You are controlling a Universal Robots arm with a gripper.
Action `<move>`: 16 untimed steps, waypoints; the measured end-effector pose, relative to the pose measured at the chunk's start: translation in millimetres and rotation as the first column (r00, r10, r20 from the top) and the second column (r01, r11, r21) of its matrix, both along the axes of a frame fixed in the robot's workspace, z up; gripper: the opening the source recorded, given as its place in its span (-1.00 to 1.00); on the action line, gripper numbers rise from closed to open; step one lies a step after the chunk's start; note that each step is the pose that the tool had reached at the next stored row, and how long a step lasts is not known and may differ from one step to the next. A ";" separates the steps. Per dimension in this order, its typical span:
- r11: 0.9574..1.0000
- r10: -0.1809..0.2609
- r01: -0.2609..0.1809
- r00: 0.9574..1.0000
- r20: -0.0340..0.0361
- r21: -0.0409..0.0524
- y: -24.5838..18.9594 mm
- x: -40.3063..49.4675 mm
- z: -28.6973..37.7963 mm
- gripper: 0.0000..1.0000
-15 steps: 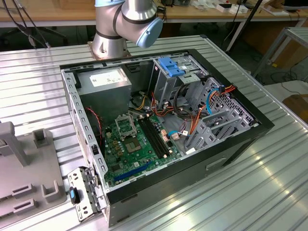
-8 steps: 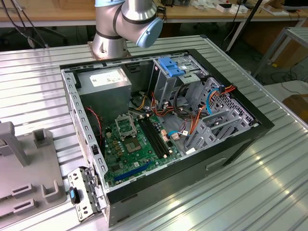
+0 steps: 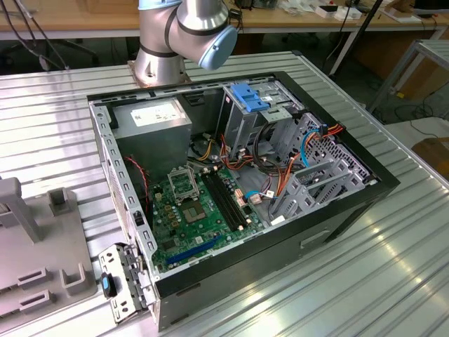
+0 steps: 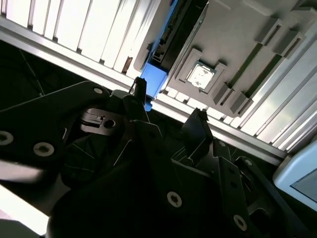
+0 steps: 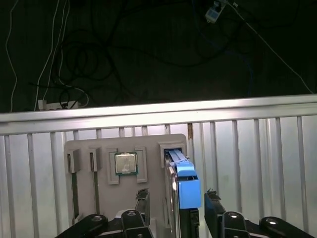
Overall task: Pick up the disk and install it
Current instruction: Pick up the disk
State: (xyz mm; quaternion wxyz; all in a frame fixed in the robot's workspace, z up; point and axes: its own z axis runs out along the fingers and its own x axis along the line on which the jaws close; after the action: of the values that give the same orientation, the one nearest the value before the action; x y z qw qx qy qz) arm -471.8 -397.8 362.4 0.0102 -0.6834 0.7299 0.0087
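Gripper: your gripper [image 5: 177, 197] is about half open in both wrist views and has hold of nothing. One fingertip [image 5: 143, 194] sits on each side of the disk, with a gap showing on both sides.
Disk: the disk [image 5: 188, 188] stands on edge in a slot of the grey fixture, its blue end nearest your gripper. It sits between the jaws but is not gripped. In the second wrist view, the blue end [image 4: 152, 75] lies just beside one fingertip, and you cannot tell if they touch.
Chip: a square chip [image 5: 126, 162] lies flat in a recess of the same fixture, just beside the disk's slot.
Fixture: the grey fixture [image 5: 99, 148] rests on the table. In the exterior view it is at the near left [image 3: 42, 249].
Table: a ribbed metal table [image 3: 379, 281] carries everything.
Case: an open computer case [image 3: 280, 253] lies on its side to the right of the fixture, with the motherboard [image 3: 196, 210] facing up.
Drive cage: a tall grey drive cage [image 3: 245, 123] stands at the far side inside the case, with a blue bracket [image 3: 247, 97] on top.
Arm base: the arm base [image 3: 161, 60] stands on the table just beyond the case's far edge.
Cables: loose cables [image 5: 99, 54] lie on the dark floor past the table edge.
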 end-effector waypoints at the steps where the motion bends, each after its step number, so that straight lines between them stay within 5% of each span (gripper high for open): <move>1: 1.000 0.000 0.000 1.000 0.007 0.000 0.0 0.0 -1.1 0.12; 5: 1.000 0.000 0.000 1.000 0.009 0.000 2.9 0.0 -7.6 0.12; 10: 1.000 0.000 0.000 1.000 0.010 -0.001 13.0 0.0 -15.0 0.12; 16: 1.000 0.001 0.000 1.000 0.015 -0.005 14.5 -1.5 -22.0 0.12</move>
State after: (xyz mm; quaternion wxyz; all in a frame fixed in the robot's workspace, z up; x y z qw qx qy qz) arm -473.3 -383.3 340.4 0.0140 -0.6837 0.7296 0.0018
